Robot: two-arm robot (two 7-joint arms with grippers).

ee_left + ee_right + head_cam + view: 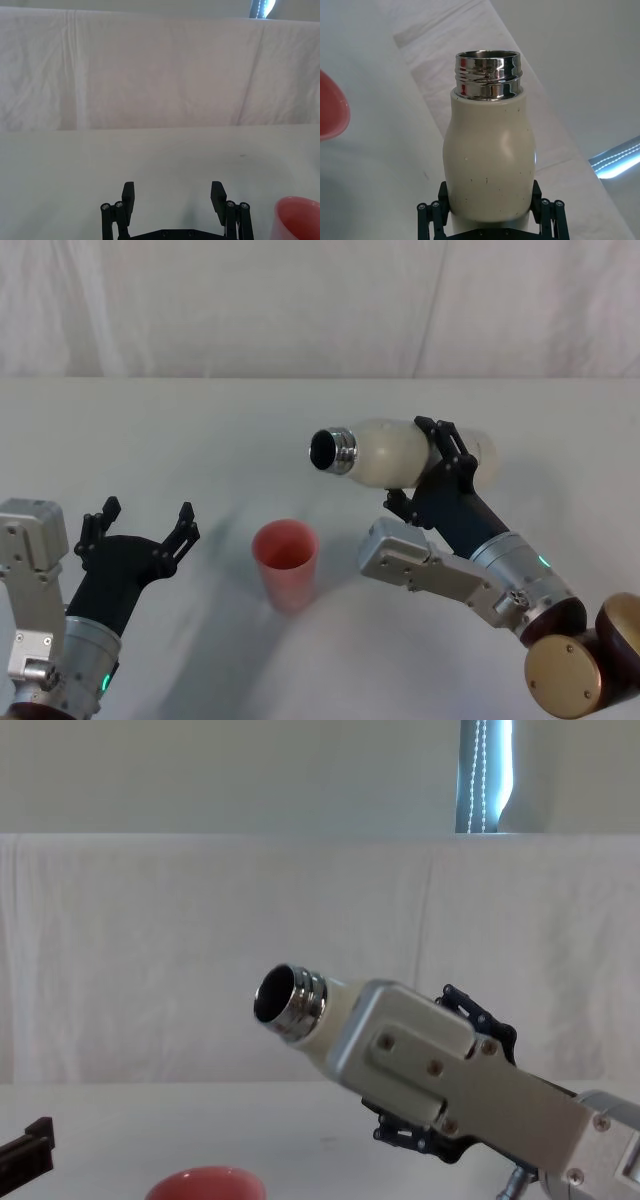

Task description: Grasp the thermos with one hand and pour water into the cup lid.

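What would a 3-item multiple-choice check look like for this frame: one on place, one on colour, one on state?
1. Where does the cup lid stand?
A. On the table between the two grippers
B. Inside the left gripper
C. On top of the thermos

2. What colour is the cup lid?
A. Blue
B. Coral pink
C. Black

3. How is the thermos held?
A. Upright on the table
B. Tipped on its side in the right gripper, off the table
C. Lying loose on the table

Key: 1 A, the small round coral cup lid stands on the white table between the open, empty left gripper and the right arm. 2 B, its wall and rim are coral pink. 3 B, the right gripper clamps the tall cream-white thermos, whose open chrome neck points sideways toward the robot's left, above the table.
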